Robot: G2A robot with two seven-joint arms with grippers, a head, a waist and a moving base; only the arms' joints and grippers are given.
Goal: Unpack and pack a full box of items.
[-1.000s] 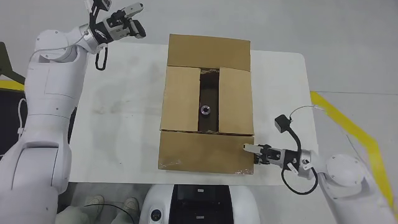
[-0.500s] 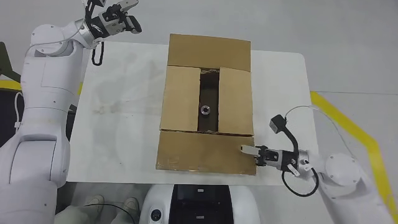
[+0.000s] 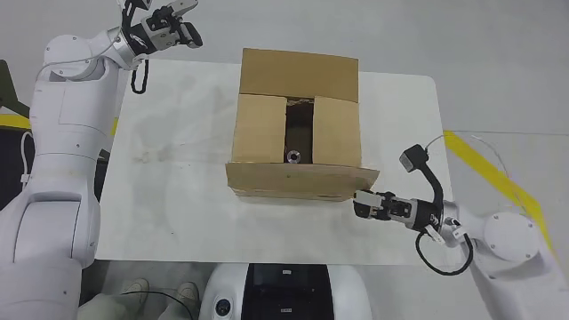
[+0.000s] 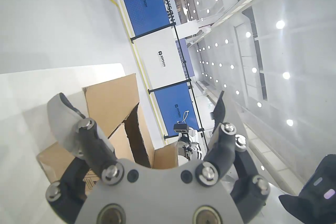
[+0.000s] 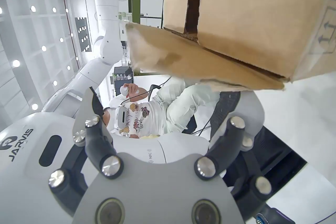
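The cardboard box [image 3: 258, 129] sits in the middle of the white table [image 3: 169, 187]. Its far flap lies folded out flat, and its two side flaps are folded inward with a dark slot left between them. A small round metal part [image 3: 293, 154] shows down in that slot. The near flap [image 3: 302, 180] stands tilted up off the table, and its right corner is creased and ragged. The right gripper [image 3: 360, 203] sits low over the table just beside that corner. In the right wrist view its fingers [image 5: 90, 104] are spread wide around nothing, with the flap's edge a little past their tips, and I cannot tell whether they touch it. The left gripper [image 3: 189, 20] is held up beyond the far left corner of the table, well apart from the box, with its fingers [image 4: 61, 110] wide apart and holding nothing. For writing, handling marks [image 5: 323, 30] with small arrows are printed on the box's side wall. Partition panels [image 4: 147, 7] in blue and white across the room carry logo print. A yellow floor line [image 3: 498, 178] runs past the table's right side. Nothing stands between either gripper and the box.
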